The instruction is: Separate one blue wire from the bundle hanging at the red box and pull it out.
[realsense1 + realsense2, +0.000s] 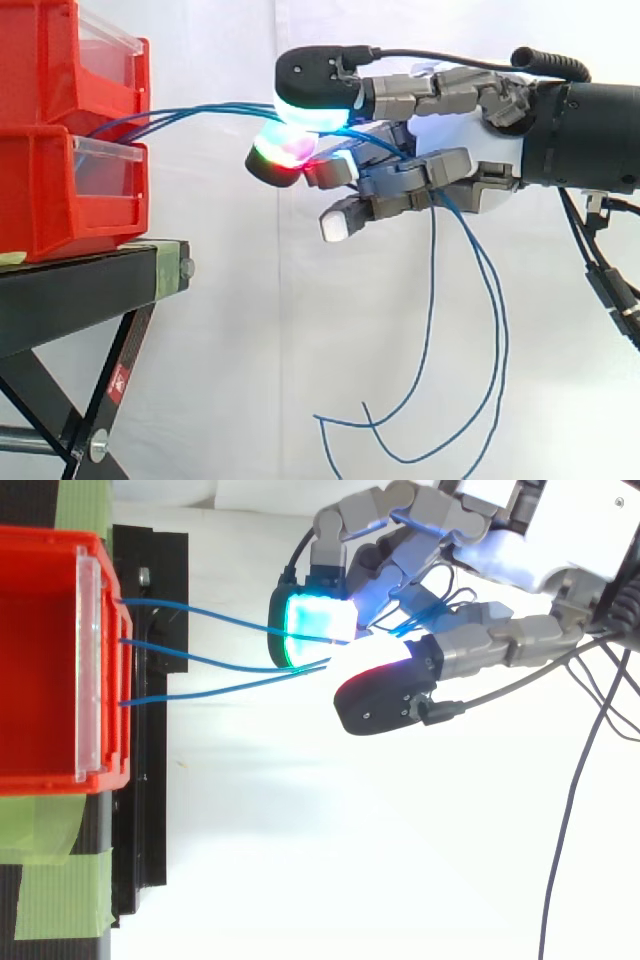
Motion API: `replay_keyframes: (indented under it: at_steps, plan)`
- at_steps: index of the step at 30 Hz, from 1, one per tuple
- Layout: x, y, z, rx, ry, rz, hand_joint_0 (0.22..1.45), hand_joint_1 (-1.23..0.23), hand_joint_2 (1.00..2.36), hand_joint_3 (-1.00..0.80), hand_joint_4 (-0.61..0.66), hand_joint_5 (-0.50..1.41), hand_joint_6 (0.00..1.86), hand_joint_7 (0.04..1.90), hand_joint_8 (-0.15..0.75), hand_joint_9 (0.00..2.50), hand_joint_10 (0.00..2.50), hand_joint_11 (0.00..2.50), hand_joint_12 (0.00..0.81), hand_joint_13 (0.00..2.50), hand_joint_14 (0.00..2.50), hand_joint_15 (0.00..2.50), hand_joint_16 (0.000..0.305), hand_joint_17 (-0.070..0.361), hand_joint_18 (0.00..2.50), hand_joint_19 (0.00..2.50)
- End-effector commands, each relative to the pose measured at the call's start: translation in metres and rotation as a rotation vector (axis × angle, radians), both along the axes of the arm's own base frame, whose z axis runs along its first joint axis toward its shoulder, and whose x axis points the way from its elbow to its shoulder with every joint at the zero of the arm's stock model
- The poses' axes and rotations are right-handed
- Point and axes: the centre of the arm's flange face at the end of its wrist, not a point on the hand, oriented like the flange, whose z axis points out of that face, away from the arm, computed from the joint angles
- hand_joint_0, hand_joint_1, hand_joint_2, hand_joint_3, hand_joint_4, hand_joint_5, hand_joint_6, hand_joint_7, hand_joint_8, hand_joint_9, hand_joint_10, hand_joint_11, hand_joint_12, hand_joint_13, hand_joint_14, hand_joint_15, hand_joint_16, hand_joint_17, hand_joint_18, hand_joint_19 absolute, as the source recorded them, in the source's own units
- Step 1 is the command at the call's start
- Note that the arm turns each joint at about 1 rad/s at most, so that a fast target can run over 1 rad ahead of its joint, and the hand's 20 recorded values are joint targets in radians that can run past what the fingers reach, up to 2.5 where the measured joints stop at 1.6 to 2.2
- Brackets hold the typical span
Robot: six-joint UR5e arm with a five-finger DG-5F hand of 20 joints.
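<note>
Blue wires [230,666] strung level from the red bins [60,190] on the black stand [80,290] across to the hand [455,135], its curled fingers [400,95] clamped on them between glowing pads [312,112], loose ends dangling below.

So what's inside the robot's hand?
Blue wires from the red box run in between the hand's curled fingers and hang out below. The glowing pads cover the spot, so how many are actually pinched cannot be seen.
</note>
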Motion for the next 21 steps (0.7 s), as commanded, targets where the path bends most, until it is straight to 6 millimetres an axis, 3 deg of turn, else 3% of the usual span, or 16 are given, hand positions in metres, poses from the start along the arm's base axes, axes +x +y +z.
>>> replay_keyframes:
  at_steps: [1, 11, 16, 21]
  plan:
    - [0.0000, -0.0001, 0.0000, 0.000, 0.000, 0.000, 0.74, -1.00, 1.03, -0.20, 0.21, -0.26, 0.82, 1.20, 0.295, 0.87, 0.01, 1.55, 0.323, 1.14, 1.85, 0.84, 0.054, 0.121, 0.68, 0.82]
    - [0.0000, -0.0001, 0.0000, -0.009, 0.002, -0.002, 0.64, -0.91, 1.03, -0.17, 0.22, -0.25, 0.82, 1.16, 0.319, 0.90, 0.01, 1.56, 0.329, 1.17, 1.93, 0.77, 0.054, 0.123, 0.71, 0.86]
    - [0.0000, -0.0001, 0.0000, -0.007, 0.002, -0.001, 0.55, -0.77, 1.01, -0.35, 0.24, -0.24, 0.80, 1.15, 0.337, 0.99, 0.01, 1.55, 0.336, 1.22, 2.00, 0.72, 0.056, 0.127, 0.75, 0.88]
    - [-0.0003, -0.0001, -0.0003, -0.008, 0.005, -0.001, 0.53, -0.72, 1.01, -0.41, 0.24, -0.23, 0.78, 1.14, 0.350, 1.00, 0.01, 1.53, 0.345, 1.23, 2.01, 0.72, 0.058, 0.131, 0.77, 0.88]
